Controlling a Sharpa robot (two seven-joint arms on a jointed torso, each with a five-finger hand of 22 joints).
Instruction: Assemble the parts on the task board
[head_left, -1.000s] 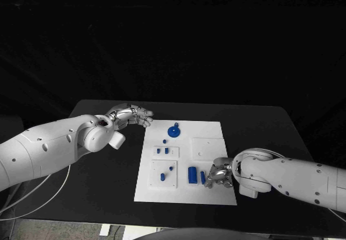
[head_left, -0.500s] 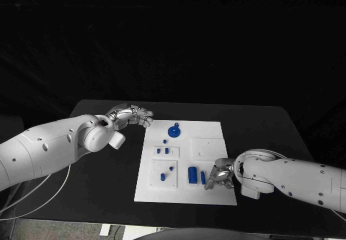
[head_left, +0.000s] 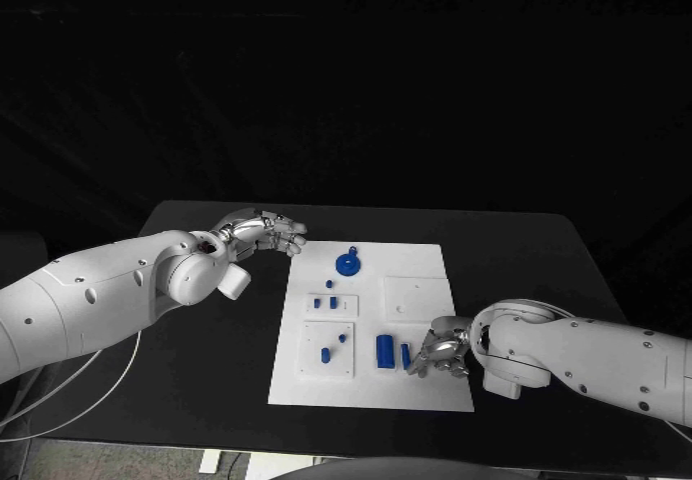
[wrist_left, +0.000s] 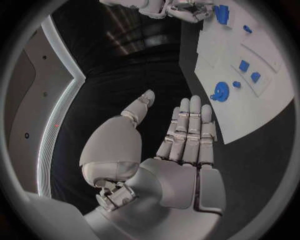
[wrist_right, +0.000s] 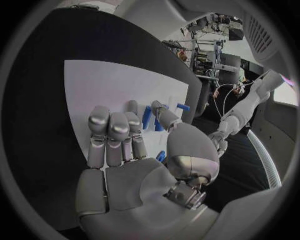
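White rectangular task board (head_left: 411, 300) lies mid black tabletop (head_left: 519, 250), carrying small blue plastic parts: a round disc-shaped part (head_left: 348, 263) near its far end, blue blocks (head_left: 385, 348) lying flat near its near right corner. Left hand (head_left: 264, 232) hovers off the board's far left corner, fingers extended, holding nothing. Right hand (head_left: 438, 352) sits over the near right corner just beside the blocks, fingers curled, holding nothing.

Small blue parts (head_left: 385, 348) lie, seemingly flat, on the white task board (head_left: 418, 289).
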